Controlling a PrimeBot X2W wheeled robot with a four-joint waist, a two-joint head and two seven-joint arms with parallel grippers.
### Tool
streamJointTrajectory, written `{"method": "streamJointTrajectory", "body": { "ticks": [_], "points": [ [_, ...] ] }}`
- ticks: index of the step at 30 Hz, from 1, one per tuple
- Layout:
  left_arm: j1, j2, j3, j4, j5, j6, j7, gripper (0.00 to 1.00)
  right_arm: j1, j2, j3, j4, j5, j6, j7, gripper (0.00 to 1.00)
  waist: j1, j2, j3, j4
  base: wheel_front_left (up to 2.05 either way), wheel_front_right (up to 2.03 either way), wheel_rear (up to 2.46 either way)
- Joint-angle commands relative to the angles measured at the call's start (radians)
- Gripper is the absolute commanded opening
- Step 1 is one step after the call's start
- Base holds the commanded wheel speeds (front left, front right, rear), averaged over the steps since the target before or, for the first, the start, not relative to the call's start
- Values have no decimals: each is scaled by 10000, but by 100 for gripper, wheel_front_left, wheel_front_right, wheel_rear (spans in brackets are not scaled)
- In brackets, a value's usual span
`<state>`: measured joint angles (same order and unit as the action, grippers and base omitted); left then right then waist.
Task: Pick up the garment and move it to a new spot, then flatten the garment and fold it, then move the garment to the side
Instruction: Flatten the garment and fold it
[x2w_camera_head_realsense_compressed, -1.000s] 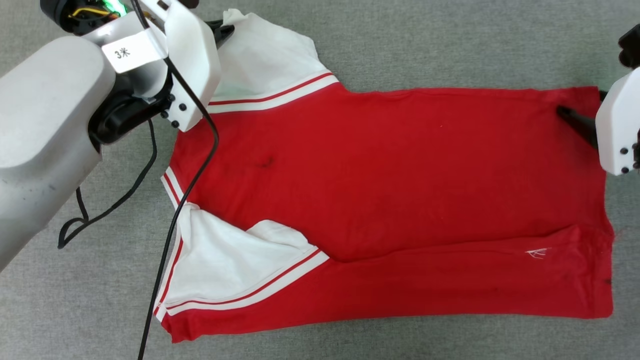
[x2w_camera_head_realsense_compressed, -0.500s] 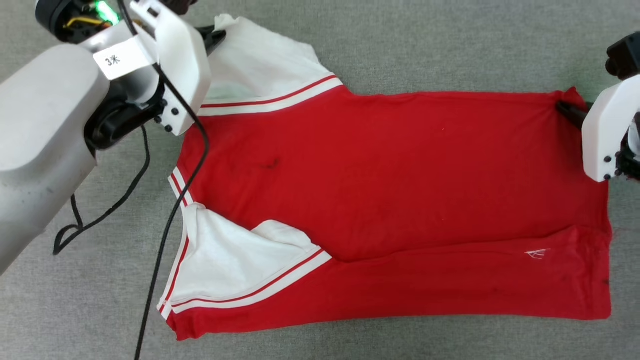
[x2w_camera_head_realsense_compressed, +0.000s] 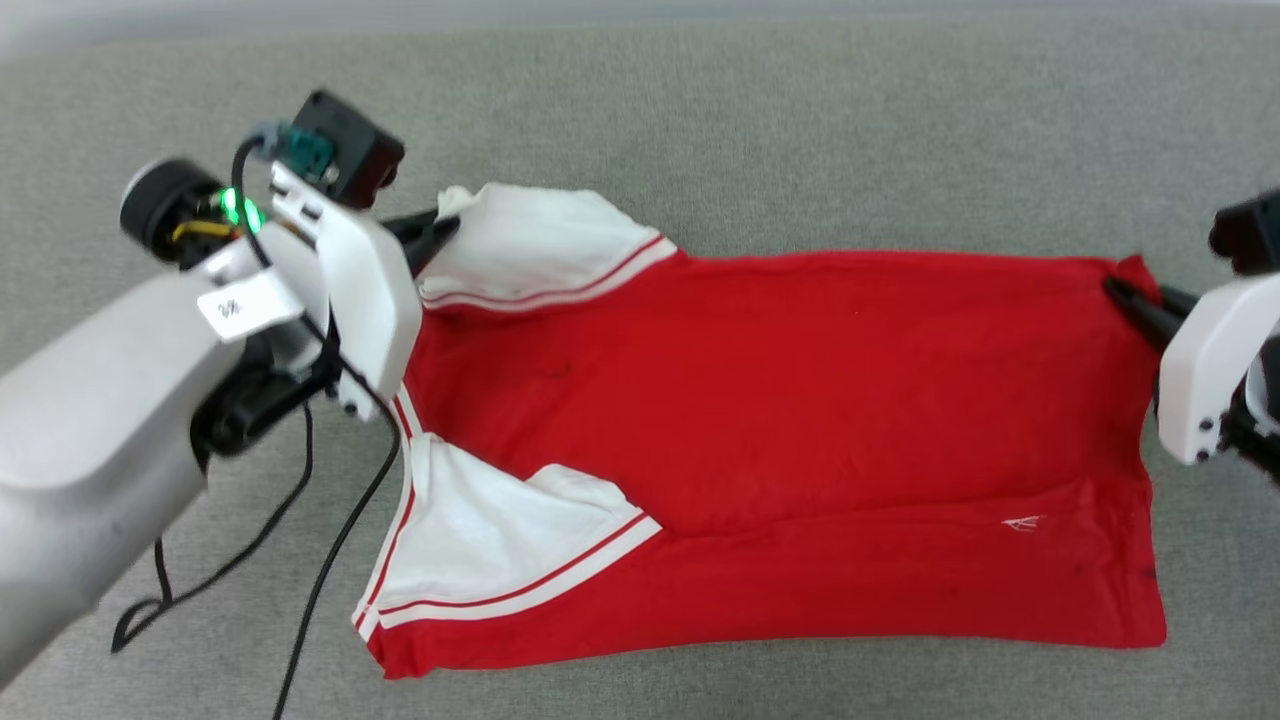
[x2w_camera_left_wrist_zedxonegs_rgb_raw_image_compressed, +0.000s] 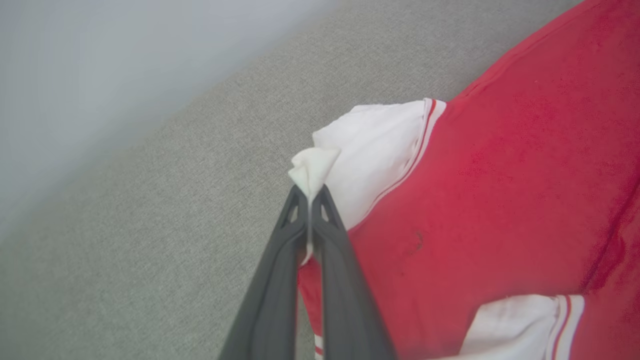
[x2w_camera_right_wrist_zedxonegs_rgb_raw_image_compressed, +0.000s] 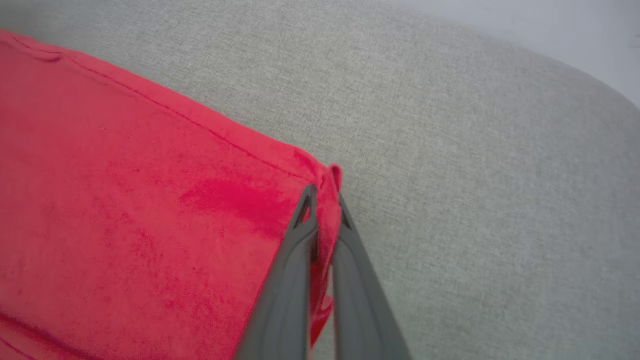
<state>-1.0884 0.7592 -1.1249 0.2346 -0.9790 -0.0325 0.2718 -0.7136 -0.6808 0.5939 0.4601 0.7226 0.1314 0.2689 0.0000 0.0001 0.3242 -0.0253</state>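
The garment (x2w_camera_head_realsense_compressed: 780, 400), a red T-shirt with white striped-trim sleeves, lies spread sideways on the grey surface, collar end to the left. My left gripper (x2w_camera_head_realsense_compressed: 445, 228) is shut on the tip of the far white sleeve (x2w_camera_left_wrist_zedxonegs_rgb_raw_image_compressed: 370, 150), pinching a bunch of white cloth at my left gripper (x2w_camera_left_wrist_zedxonegs_rgb_raw_image_compressed: 310, 192) in the left wrist view. My right gripper (x2w_camera_head_realsense_compressed: 1125, 290) is shut on the far hem corner of the garment (x2w_camera_right_wrist_zedxonegs_rgb_raw_image_compressed: 150, 200) at the right; red cloth shows pinched between the fingers of my right gripper (x2w_camera_right_wrist_zedxonegs_rgb_raw_image_compressed: 324, 197). The near sleeve (x2w_camera_head_realsense_compressed: 490, 530) lies folded over the body.
The grey fabric surface (x2w_camera_head_realsense_compressed: 800, 130) extends around the garment, with its far edge meeting a pale floor at the top. Black cables (x2w_camera_head_realsense_compressed: 330, 560) hang from my left forearm (x2w_camera_head_realsense_compressed: 90, 440) over the surface to the left of the garment.
My right gripper closed on the far hem corner. Both grippers lifted the garment's far edge and drew it nearer. The camera has shifted too, so the whole scene sits lower.
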Motion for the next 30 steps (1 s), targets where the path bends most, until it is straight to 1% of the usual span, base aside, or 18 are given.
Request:
{"method": "streamJointTrajectory", "body": {
  "ticks": [1, 6, 12, 19, 24, 30],
  "points": [
    [191, 40, -14, -64, -53, 56, -70, 0, 172, -47, -31, -54, 66, -16, -62, 0, 0, -1, -282, 61, 0, 0, 0],
    [1308, 484, -161, -831, -290, 520, -422, 0, 1248, -124, -269, -481, 92, -16, -322, 0, 0, -1, -885, 143, 0, 0, 0],
    [2644, 908, -422, -1645, -578, 1058, -820, 0, 2752, -158, -756, -963, 291, -16, -343, 0, 0, -1, -1523, 237, 0, 0, 0],
    [4156, 1286, -660, -2259, -1059, 1682, -1303, 0, 4299, 7, -1266, -1543, 379, -16, -347, 0, 0, -1, -2024, 254, 0, 0, 0],
    [4871, 1198, -854, -2166, -1304, 1862, -1442, 0, 4993, 190, -1462, -1674, 383, -16, -68, 0, 0, -1, -2057, 256, 0, 0, 0],
    [5344, 828, -998, -1487, -1532, 1751, -1524, 0, 5519, 534, -1443, -1422, 524, -14, 76, 0, 0, -1, -1873, 289, 0, 0, 0]
  ]
}}
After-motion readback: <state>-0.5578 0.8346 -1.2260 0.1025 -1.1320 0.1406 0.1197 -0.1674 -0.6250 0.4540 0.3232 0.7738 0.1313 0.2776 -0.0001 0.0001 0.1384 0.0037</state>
